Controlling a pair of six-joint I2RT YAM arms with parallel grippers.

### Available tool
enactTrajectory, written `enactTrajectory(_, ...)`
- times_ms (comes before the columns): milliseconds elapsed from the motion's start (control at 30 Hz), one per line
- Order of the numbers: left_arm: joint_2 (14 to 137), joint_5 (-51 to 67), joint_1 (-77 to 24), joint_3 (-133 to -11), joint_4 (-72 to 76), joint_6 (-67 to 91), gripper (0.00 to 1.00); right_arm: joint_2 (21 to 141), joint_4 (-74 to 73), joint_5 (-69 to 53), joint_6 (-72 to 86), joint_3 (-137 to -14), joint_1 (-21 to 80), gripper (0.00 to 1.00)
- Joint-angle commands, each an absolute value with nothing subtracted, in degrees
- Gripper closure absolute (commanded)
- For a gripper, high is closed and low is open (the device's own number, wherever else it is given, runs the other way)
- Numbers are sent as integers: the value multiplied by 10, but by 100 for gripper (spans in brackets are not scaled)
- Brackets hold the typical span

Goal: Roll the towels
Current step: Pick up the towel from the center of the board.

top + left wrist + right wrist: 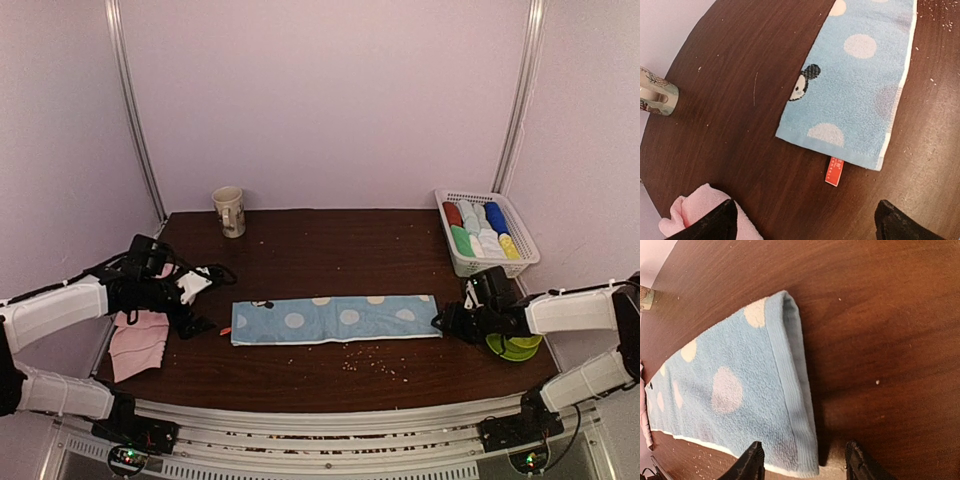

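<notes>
A light blue towel (335, 319) with white dots lies flat, folded into a long strip, across the middle of the table. My left gripper (197, 323) is open and empty just left of the towel's left end (855, 85), where a red tag (834, 171) sticks out. A pale pink towel (138, 343) lies crumpled at the left edge, under the left arm; it also shows in the left wrist view (690, 210). My right gripper (805, 467) is open, its jaws either side of the near corner of the towel's right end (740, 390).
A white slatted basket (446, 228) with several rolled coloured towels stands at the back right. A patterned mug (229, 210) stands at the back left. A green object (515, 347) lies under the right arm. Crumbs (365, 360) are scattered near the front.
</notes>
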State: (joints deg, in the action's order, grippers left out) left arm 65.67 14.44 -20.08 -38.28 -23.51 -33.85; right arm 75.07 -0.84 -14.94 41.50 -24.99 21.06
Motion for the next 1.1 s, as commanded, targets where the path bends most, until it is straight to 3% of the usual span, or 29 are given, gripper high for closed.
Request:
enactTrajectory(0, 608, 165, -200, -352, -208, -330, 2, 718, -79, -142, 460, -208, 220, 45)
enactTrajectory(467, 607, 172, -199, -347, -199, -326, 2, 832, -28, -122, 490, -255, 276, 49)
enactTrajectory(900, 606, 174, -199, -345, -196, -323, 2, 821, -39, -28, 518, -256, 277, 59)
enactTrajectory(1067, 605, 173, -199, -342, -194, -323, 2, 793, -10, -38, 544, -239, 276, 49)
